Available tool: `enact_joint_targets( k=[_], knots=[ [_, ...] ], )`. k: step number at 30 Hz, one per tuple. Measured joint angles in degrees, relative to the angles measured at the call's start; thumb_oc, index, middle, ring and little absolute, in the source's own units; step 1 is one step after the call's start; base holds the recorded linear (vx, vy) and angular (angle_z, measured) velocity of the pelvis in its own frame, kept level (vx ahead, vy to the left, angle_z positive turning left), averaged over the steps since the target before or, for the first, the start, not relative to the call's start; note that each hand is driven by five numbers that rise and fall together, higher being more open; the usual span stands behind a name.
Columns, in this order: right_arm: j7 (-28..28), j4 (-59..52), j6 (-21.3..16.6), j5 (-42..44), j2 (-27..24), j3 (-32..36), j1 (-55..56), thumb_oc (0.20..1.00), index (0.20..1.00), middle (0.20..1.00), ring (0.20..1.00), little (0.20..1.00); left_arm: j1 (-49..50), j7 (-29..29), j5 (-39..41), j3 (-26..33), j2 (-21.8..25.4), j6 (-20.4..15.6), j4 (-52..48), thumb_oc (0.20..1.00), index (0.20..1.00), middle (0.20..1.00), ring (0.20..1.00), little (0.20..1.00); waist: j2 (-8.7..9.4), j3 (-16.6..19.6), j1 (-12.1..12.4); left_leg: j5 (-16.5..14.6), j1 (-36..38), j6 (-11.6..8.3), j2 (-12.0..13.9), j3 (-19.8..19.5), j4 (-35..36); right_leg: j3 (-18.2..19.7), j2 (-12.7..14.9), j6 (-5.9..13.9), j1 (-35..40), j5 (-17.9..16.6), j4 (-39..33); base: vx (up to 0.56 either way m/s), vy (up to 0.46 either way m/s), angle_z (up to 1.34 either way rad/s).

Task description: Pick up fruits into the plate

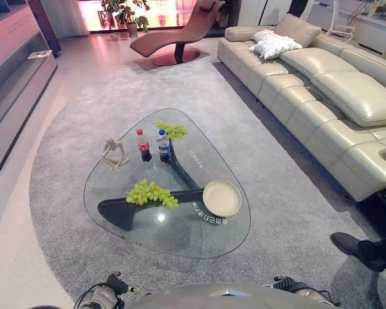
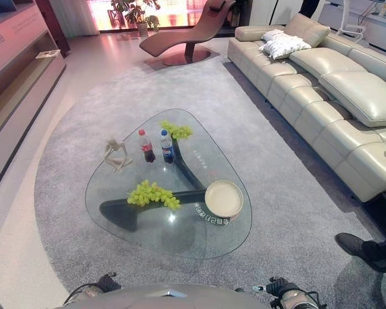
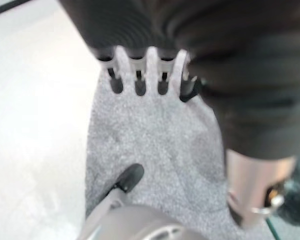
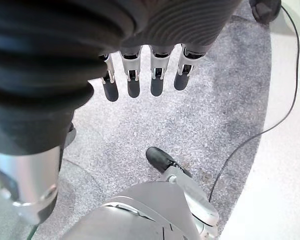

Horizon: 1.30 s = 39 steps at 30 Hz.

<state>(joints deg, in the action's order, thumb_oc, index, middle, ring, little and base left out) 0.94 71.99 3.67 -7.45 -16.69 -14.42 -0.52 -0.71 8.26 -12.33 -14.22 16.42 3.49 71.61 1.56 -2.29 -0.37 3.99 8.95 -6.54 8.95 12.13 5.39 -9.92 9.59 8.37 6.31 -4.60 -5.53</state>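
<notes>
Green grape bunch point(image 1: 152, 192): lies on the glass counter point(image 1: 180, 235), centre of the frame, just left of the plate. Well apart from both hands, which are held low over the grey rug point(image 1: 64, 193).

Second green grape bunch point(image 1: 171, 130): lies at the far edge of the counter, above centre of the frame, just beyond the two bottles.

Plate point(image 1: 222, 197): round, cream, shallow-rimmed; set near the counter's right edge, lower centre-right of the frame. Nothing is seen on it.

Left hand point(image 3: 140, 80): fingers point(image 3: 116, 82) straight and hanging in a row over the rug, nothing held.

Right hand point(image 4: 140, 75): fingers point(image 4: 133, 85) straight and relaxed over the rug, nothing held.

Counter: rounded-triangle clear glass top on a dark base. Open glass is seen along the near edge, below the grapes and plate.

Other items: cola bottle point(image 1: 143, 145) and blue-labelled bottle point(image 1: 163, 145) upright side by side, centre of the counter; pale figurine point(image 1: 114, 153) at the left edge. Cream sofa point(image 1: 321, 90) at right of frame; a person's shoe point(image 1: 357, 248) at lower right.
</notes>
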Motion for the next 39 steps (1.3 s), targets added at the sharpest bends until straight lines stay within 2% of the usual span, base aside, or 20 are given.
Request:
enact_joint_targets(
  k=[6,8,11,14,15,18,22,25,29,30,34,37,39],
  knots=[
    [0.0,0.0,0.0,0.1,0.0,0.0,-0.1,1.000,1.000,1.000,1.000,1.000,-0.2,6.5,5.3,0.7,0.1,-2.2,-0.1,1.000,1.000,1.000,1.000,1.000,-0.73,-0.8,0.0,-0.1,0.0,0.04,0.0,0.0,0.0,0.0,0.0,-0.01,0.0,0.0,0.0,0.04,0.013,0.00],
    [0.0,0.0,0.0,0.1,0.0,0.0,-0.3,1.000,1.000,1.000,1.000,1.000,-0.4,9.9,8.5,3.6,0.1,-4.0,-0.3,1.000,1.000,1.000,1.000,1.000,-0.91,-1.3,0.0,-0.1,0.0,0.04,0.0,-0.1,0.0,0.0,0.0,-0.01,0.0,0.0,0.0,0.02,0.005,0.00],
    [0.0,0.0,0.1,0.1,-0.1,0.0,-0.3,1.000,1.000,1.000,1.000,1.000,-0.9,13.1,11.7,4.5,0.6,-6.6,-0.7,1.000,1.000,1.000,1.000,1.000,-1.10,-1.9,0.1,-0.1,0.0,0.04,0.0,-0.1,0.0,0.1,0.0,-0.01,0.0,0.0,0.0,0.00,0.000,0.00],
    [-0.1,-0.1,0.2,0.7,-0.2,0.0,-0.9,1.000,1.000,1.000,1.000,1.000,-2.1,14.6,17.3,6.0,1.0,-10.2,-3.3,1.000,1.000,1.000,1.000,1.000,-1.16,-2.9,0.1,-0.1,-0.8,0.06,0.0,-0.2,0.0,0.2,0.0,0.01,-0.9,0.0,0.0,0.01,-0.006,-0.01],
    [-0.1,-0.1,0.2,0.8,-0.2,0.0,-1.2,1.000,1.000,1.000,1.000,1.000,-2.8,15.3,19.5,7.2,1.1,-12.5,-5.4,1.000,1.000,1.000,1.000,1.000,-1.26,-3.7,0.0,0.0,-0.8,0.17,0.0,-0.2,-0.1,0.2,-0.1,-0.08,-0.9,-0.1,0.0,0.04,-0.015,-0.01],
    [0.0,-0.1,0.2,1.9,-0.3,0.2,-1.1,1.000,1.000,1.000,1.000,1.000,-3.1,17.4,20.9,7.8,1.1,-16.4,-10.5,1.000,1.000,1.000,1.000,1.000,-1.42,-4.4,-0.2,0.0,-0.8,0.13,0.0,-0.3,-0.1,0.2,-0.2,-0.10,-0.9,-0.1,0.0,0.01,-0.006,0.00],
    [0.5,-0.2,0.2,4.2,-0.3,0.4,-1.2,1.000,1.000,1.000,1.000,1.000,-5.1,20.2,20.8,7.8,1.2,-18.6,-13.0,1.000,1.000,1.000,1.000,1.000,-1.62,-4.6,-0.9,-0.1,-1.1,0.11,0.0,-0.3,-0.3,0.3,-0.2,-0.10,-1.1,-0.1,0.2,-0.01,0.004,0.00],
    [1.0,-0.4,0.2,6.4,-0.7,1.2,-1.4,1.000,1.000,1.000,1.000,1.000,-6.4,21.4,19.6,7.2,2.1,-18.4,-14.7,1.000,1.000,1.000,1.000,1.000,-1.66,-5.1,-1.3,0.0,-1.9,-0.02,0.0,0.0,-0.3,0.9,-0.2,-0.21,-2.4,-0.2,0.3,-0.16,0.035,-0.07],
    [1.4,-0.3,0.2,8.5,-3.2,1.2,-4.9,1.000,1.000,1.000,1.000,1.000,-13.5,22.5,14.9,4.4,6.9,-16.9,-17.2,1.000,1.000,1.000,1.000,1.000,-2.13,-9.4,-1.7,1.3,-5.9,0.27,-0.2,0.5,-0.3,1.8,-0.3,-0.59,-6.7,-2.0,0.3,-0.19,0.040,-0.10],
    [1.5,-0.3,0.1,8.9,-4.0,1.1,-6.1,1.000,1.000,1.000,1.000,1.000,-16.2,23.0,13.3,2.7,8.9,-15.2,-18.1,1.000,1.000,1.000,1.000,1.000,-2.15,-10.8,-2.1,1.6,-7.0,0.40,-0.2,0.5,-0.3,2.2,-0.3,-0.74,-7.8,-2.4,0.3,-0.17,0.042,-0.06],
    [1.7,-0.5,-0.3,9.8,-5.6,0.7,-9.0,1.000,1.000,1.000,1.000,1.000,-21.6,23.2,9.1,0.2,13.6,-12.4,-18.8,1.000,1.000,1.000,1.000,1.000,-2.15,-14.5,-3.1,2.1,-8.4,0.40,-0.2,1.0,-0.3,2.8,-0.4,-0.83,-9.5,-3.1,0.3,-0.13,0.034,-0.07],
    [1.8,-0.8,-0.9,10.5,-7.1,-0.1,-11.5,1.000,1.000,1.000,1.000,1.000,-27.7,23.2,5.7,-0.9,17.2,-10.1,-18.9,1.000,1.000,1.000,1.000,1.000,-2.20,-18.6,-3.8,2.8,-10.2,0.29,-0.2,1.3,-0.3,3.0,-0.5,-0.96,-11.6,-3.7,0.4,-0.15,0.023,-0.06],
    [2.1,-1.5,-1.9,11.2,-8.3,-0.4,-12.9,1.000,1.000,1.000,1.000,1.000,-33.0,23.2,3.0,-4.8,21.0,-8.2,-18.8,1.000,1.000,1.000,1.000,1.000,-2.17,-20.4,-4.1,3.5,-13.5,0.41,-0.2,1.0,-0.3,2.9,-0.5,-1.13,-14.8,-4.3,0.6,-0.16,-0.015,0.05]
  ],
)
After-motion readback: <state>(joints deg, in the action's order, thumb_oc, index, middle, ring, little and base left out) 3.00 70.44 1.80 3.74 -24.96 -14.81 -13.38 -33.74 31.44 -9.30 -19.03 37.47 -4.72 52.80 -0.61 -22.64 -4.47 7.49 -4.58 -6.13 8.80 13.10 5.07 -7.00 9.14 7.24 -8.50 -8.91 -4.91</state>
